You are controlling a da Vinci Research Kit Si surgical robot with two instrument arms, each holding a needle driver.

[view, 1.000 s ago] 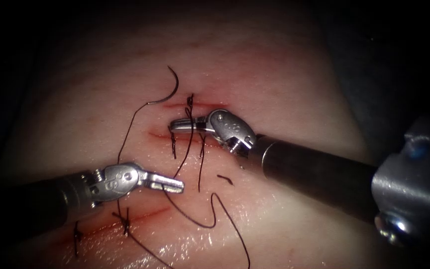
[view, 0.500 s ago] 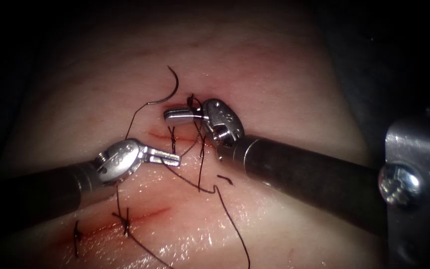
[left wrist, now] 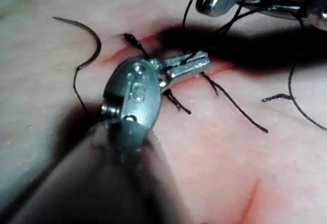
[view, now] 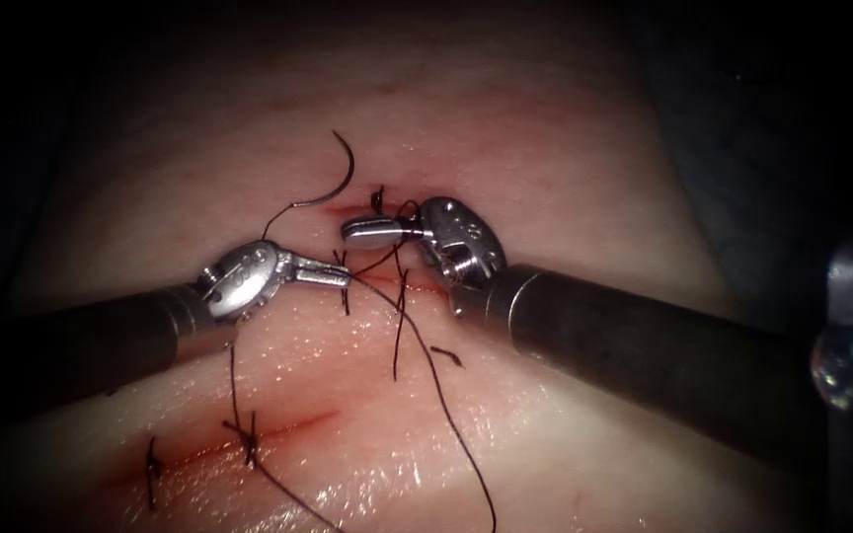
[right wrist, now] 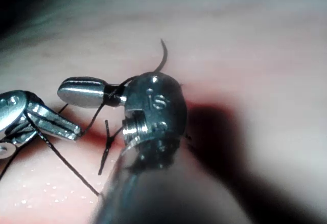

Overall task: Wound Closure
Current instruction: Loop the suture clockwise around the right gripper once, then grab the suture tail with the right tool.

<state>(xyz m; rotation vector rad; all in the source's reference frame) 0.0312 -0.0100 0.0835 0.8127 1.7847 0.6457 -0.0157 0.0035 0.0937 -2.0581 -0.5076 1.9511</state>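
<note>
The curved needle (view: 348, 173) (left wrist: 95, 43) lies free on the tissue (view: 545, 197), up and left of the cut (view: 372, 279), held by neither tool. Its thread (view: 446, 415) runs down past the left tool and across the cut. My left tool (view: 333, 277) (left wrist: 194, 61) reaches in from the left with its jaws shut on the thread right at the cut. My right tool (view: 362, 230) (right wrist: 82, 92) lies just above it, jaws shut, with a turn of thread wound round them near their base.
A second red cut (view: 288, 426) lower left carries two tied stitches (view: 249, 434) with short dark tails. A small cut end of thread (view: 446, 353) lies loose on the tissue below the right shaft. Red fluid stains the cut's edges.
My left tool has risen from the lower cut up to the upper cut, carrying the thread with it. The right tool shifted slightly up and right; the loop round its jaws has drawn closer.
</note>
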